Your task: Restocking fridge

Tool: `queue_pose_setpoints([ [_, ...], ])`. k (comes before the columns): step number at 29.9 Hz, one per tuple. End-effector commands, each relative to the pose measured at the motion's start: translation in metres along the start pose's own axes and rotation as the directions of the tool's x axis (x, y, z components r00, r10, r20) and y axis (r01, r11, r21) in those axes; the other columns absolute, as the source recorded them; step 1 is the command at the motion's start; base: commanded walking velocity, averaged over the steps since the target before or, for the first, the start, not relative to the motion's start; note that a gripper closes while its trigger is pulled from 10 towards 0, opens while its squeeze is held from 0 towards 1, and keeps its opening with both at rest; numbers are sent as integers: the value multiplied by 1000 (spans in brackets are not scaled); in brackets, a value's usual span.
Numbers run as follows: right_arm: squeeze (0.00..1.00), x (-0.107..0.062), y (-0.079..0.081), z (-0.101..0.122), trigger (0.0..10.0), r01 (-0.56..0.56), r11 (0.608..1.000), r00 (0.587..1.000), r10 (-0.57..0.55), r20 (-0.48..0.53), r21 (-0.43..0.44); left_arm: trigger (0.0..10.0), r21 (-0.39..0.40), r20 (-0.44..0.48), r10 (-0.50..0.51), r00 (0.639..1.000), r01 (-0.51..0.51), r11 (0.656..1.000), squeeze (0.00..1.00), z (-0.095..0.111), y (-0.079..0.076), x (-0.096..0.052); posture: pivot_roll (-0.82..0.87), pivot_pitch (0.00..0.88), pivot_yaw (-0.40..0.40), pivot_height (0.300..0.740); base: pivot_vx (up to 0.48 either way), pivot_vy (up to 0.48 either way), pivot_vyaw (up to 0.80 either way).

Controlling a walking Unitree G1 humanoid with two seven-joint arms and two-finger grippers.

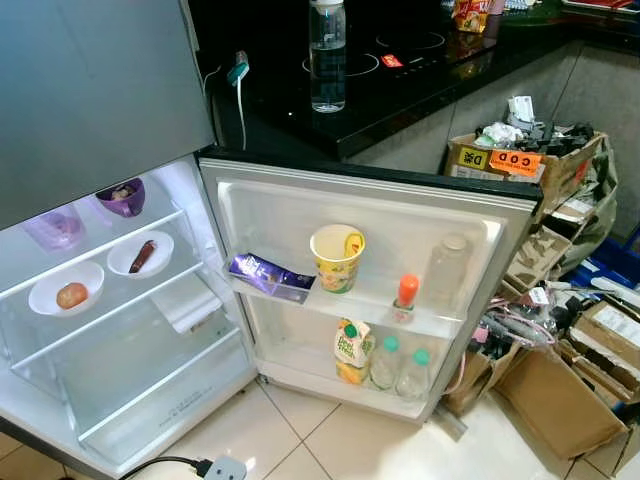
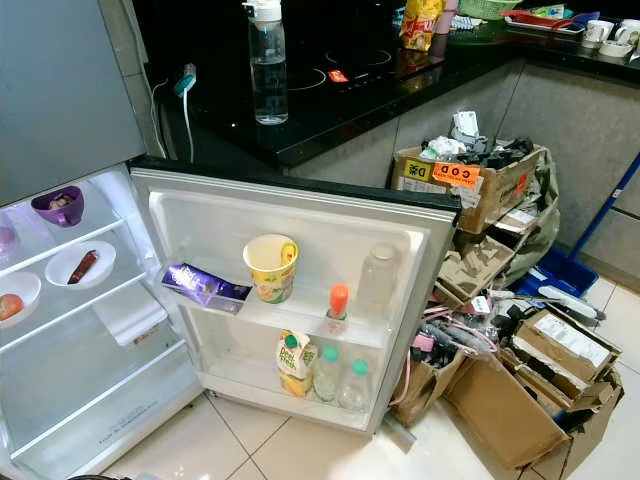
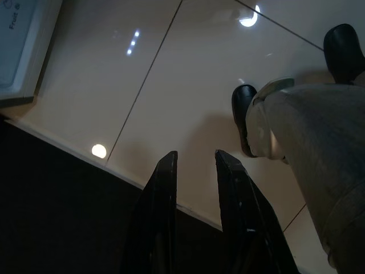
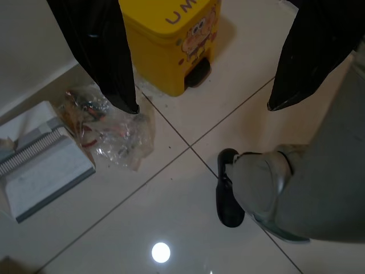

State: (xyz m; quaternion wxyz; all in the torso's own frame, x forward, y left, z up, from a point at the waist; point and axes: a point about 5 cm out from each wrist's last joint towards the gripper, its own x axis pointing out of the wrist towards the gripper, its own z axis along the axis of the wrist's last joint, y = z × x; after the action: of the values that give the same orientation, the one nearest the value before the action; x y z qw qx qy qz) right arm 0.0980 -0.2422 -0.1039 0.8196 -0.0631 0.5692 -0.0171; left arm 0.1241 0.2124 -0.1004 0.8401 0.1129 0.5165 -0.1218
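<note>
The fridge (image 1: 300, 180) stands open before me, its door (image 1: 470, 215) swung out to my right. On the door's upper shelf a purple packet (image 1: 268, 275) lies at the left, a yellow paper cup (image 1: 337, 257) stands beside it, then a small bottle with an orange cap (image 1: 405, 297) and a clear bottle (image 1: 445, 270) further right. On the lower door shelf a juice carton (image 1: 352, 351) stands at the left with two green-capped bottles (image 1: 385, 362) just beside it. Inside the cabinet, on the left, a purple bowl (image 1: 122, 197) sits on the top shelf, and below it a white dish with a dark sausage-like piece (image 1: 141, 255) and a white bowl holding a round fruit (image 1: 67, 289).

Beyond the door, a tall water bottle (image 1: 327, 55) stands upright on the black worktop (image 1: 400, 90). To the right, cardboard boxes (image 1: 520, 160) full of clutter stand on the floor.

Both my arms hang idle. My left claw (image 3: 195, 162) points down at the pale floor tiles (image 3: 171, 74), its fingers a narrow gap apart and holding nothing. My right claw (image 4: 202, 105) hangs over the tiles with its fingers wide apart, empty, a yellow pedal bin (image 4: 171, 40) and a crumpled plastic bag (image 4: 111, 128) below it.
</note>
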Motion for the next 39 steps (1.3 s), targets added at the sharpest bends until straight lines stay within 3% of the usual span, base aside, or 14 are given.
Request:
queue_pose_setpoints([
  [1,0,0,0,-2,10000,6,1000,1000,-6,-9,2,10000,-7,-27,-7,1000,7,1000,0,-7,-4,-1,-49,17,-6,740,0,0,0],
  [6,0,0,1,2,10000,-36,999,999,36,10,1,10000,-6,-28,-5,1000,5,1000,0,-7,-4,0,-48,7,-5,740,0,0,0],
  [16,0,0,-1,4,10000,3,1000,1000,-3,9,11,10000,-9,-26,-6,1000,6,1000,0,-5,-4,0,-48,1,-6,740,0,0,0],
  [19,0,1,0,4,10000,3,1000,1000,-3,7,7,10000,-41,-27,-40,999,39,998,0,-5,-7,1,-47,0,-5,740,0,0,0],
  [26,0,1,2,4,10000,0,1000,1000,0,8,9,10000,-36,-45,-72,996,70,997,0,-7,-15,2,-49,0,-4,740,0,-451,0],
  [39,0,1,1,4,10000,4,1000,1000,-4,8,0,10000,-41,-42,-73,996,71,997,0,-7,-17,2,-50,0,-7,740,0,0,0],
])
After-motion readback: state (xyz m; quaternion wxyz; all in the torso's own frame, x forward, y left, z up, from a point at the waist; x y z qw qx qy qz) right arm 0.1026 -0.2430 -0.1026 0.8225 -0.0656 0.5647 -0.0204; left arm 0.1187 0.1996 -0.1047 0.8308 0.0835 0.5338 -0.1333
